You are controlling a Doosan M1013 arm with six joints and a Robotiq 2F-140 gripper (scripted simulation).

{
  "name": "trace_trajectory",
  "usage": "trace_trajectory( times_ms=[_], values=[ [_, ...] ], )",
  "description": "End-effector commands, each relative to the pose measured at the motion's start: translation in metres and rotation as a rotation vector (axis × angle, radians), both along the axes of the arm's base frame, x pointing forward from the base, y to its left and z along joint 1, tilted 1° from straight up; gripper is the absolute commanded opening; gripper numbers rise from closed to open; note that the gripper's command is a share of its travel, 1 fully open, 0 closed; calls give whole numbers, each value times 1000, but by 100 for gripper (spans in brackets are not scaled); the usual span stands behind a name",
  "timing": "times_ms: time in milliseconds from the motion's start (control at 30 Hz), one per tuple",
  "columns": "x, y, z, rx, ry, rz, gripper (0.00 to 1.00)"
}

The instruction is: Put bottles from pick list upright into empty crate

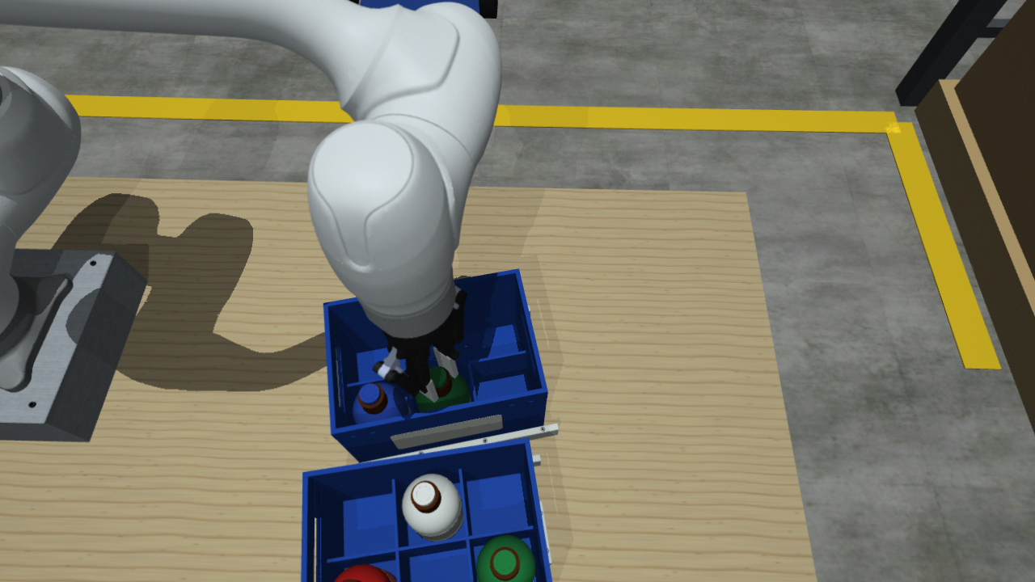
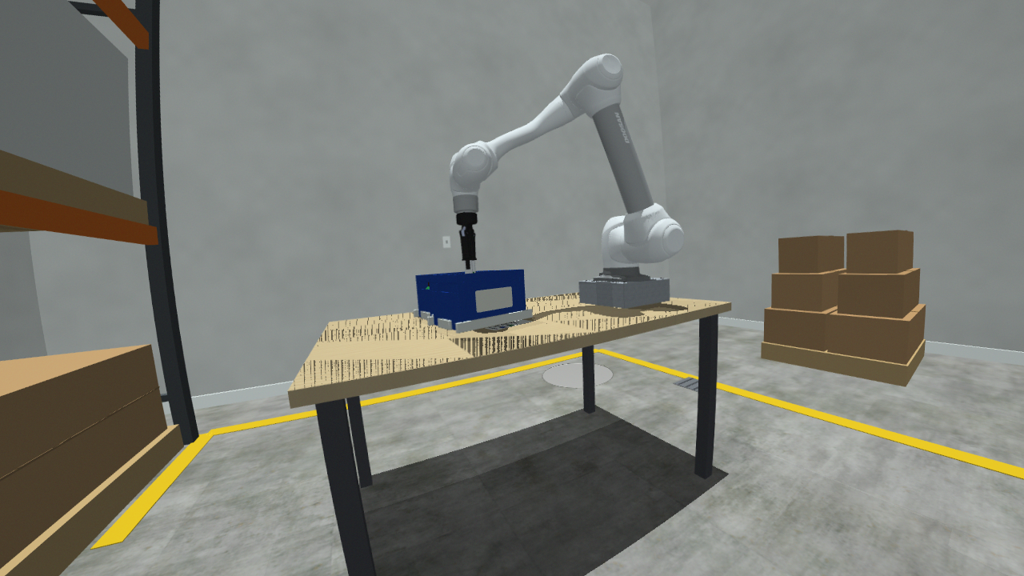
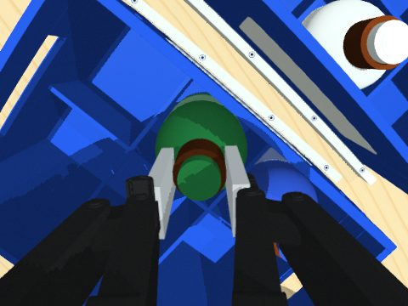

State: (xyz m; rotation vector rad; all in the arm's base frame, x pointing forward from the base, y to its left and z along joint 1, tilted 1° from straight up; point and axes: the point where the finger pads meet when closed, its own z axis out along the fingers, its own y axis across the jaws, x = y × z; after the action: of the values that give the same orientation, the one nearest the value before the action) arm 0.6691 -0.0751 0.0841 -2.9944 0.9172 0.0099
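My gripper is shut on the neck of a green bottle and holds it upright in the middle front cell of the far blue crate. The green bottle also shows in the top view, under the gripper. A blue bottle stands in the cell to its left. The near blue crate holds a white bottle, a second green bottle and a red bottle. The pick list is hidden behind the arm.
A white rail lies on the table between the two crates. The robot's grey base stands at the table's left. Cardboard boxes and shelving stand on the floor away from the table.
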Motion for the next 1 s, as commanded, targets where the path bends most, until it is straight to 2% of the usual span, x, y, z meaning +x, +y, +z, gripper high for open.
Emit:
trace_trajectory(
  times_ms=[0, 967],
  values=[
    [0, 0, 0, 0, 0, 0, 0],
    [0, 0, -13, 0, 0, 0, 0]
  ],
)
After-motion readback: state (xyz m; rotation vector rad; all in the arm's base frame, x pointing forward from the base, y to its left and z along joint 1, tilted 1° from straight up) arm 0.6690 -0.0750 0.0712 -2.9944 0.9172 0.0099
